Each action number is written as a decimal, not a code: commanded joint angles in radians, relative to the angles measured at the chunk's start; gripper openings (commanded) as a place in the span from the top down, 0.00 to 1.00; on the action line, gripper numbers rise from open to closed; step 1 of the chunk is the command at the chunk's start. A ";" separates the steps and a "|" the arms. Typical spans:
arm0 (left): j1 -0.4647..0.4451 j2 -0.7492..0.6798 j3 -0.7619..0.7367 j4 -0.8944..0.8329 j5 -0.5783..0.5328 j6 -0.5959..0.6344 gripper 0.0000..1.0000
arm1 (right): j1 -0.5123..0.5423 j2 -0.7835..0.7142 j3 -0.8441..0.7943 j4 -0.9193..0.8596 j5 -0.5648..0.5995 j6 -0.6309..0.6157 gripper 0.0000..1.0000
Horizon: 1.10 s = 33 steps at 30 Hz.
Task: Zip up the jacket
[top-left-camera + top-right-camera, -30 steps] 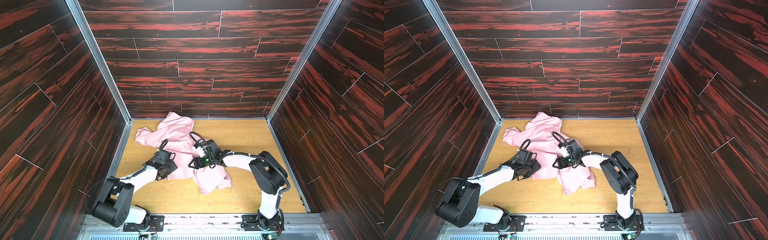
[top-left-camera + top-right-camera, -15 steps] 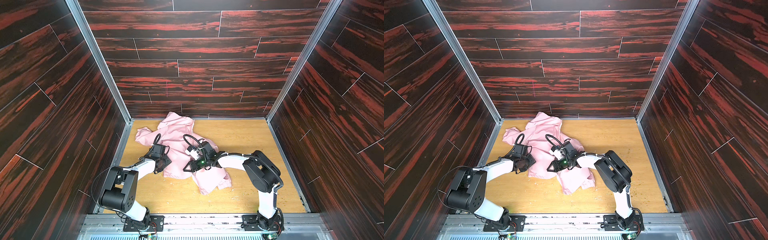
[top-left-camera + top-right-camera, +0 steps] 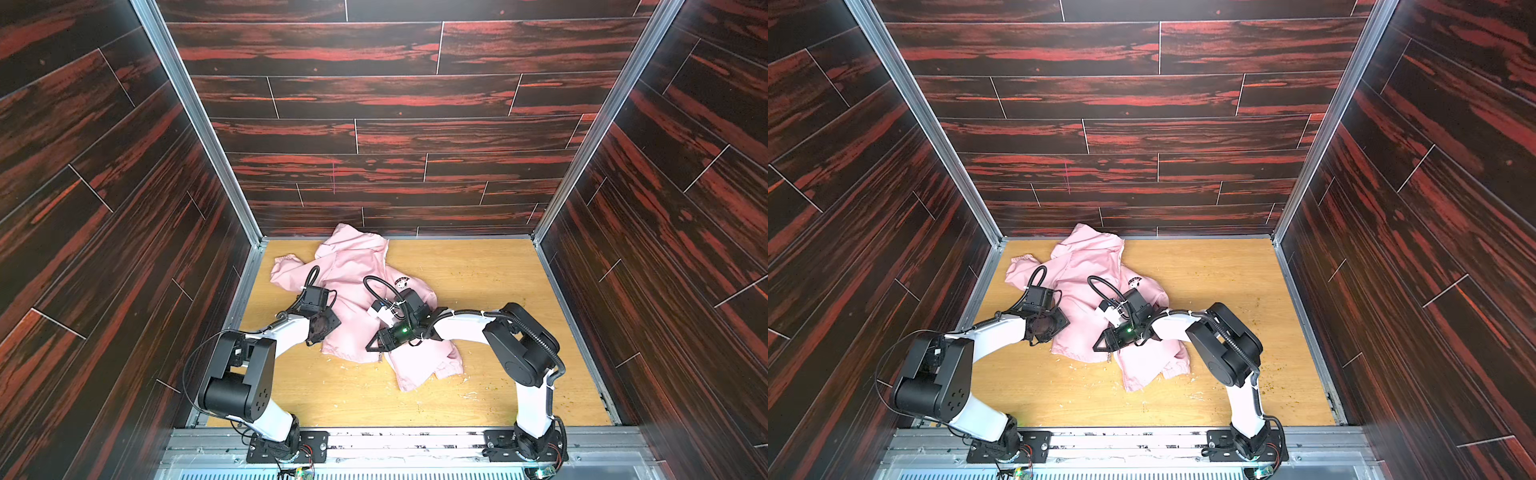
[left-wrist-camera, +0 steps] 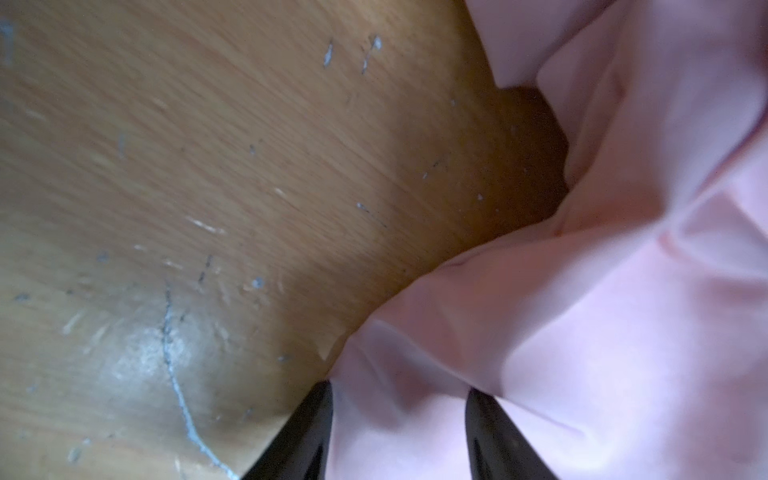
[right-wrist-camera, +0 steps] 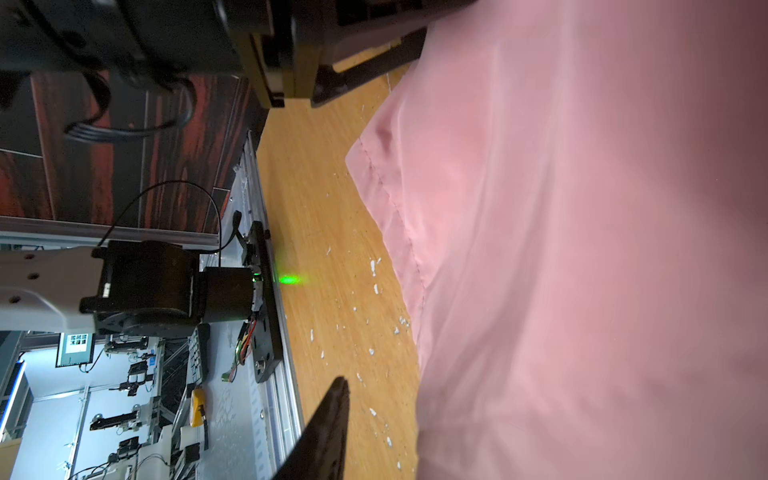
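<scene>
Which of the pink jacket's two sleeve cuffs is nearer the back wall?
The far-left cuff, at the jacket's back corner; the other cuff lies toward the front, on the right.

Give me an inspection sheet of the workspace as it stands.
Surface: wooden table, scuffed and scratched.
Job's things: jacket, pink, crumpled left of centre, reaching the back wall, logo facing up; zip not discernible.
Clutter: white flecks on the wood around the jacket.
Claws: left claw fingers apart, jacket fabric between them, grip unclear; right claw at the jacket's hem, one finger visible, other hidden.
Cables: black loops on both wrists arch above the jacket; no snag seen.
Surroundings: dark red-streaked panel walls; metal rail in front.
</scene>
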 commanded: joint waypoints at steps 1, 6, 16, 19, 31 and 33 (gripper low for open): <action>0.009 0.004 0.003 -0.072 -0.016 0.007 0.44 | 0.014 0.026 -0.007 -0.014 0.005 -0.012 0.58; 0.009 0.002 0.007 -0.076 -0.012 0.010 0.44 | 0.017 0.049 -0.003 -0.019 0.059 0.011 0.53; 0.009 -0.001 0.005 -0.080 -0.009 0.012 0.44 | 0.029 0.090 0.001 -0.033 0.094 0.018 0.52; 0.010 0.000 0.011 -0.081 -0.010 0.012 0.45 | 0.034 0.083 -0.019 -0.026 0.097 0.020 0.55; 0.010 -0.001 0.021 -0.088 -0.010 0.015 0.45 | 0.049 0.033 -0.074 0.030 0.056 0.065 0.70; 0.009 -0.004 0.021 -0.088 -0.010 0.015 0.44 | 0.050 0.024 -0.081 0.034 0.055 0.072 0.73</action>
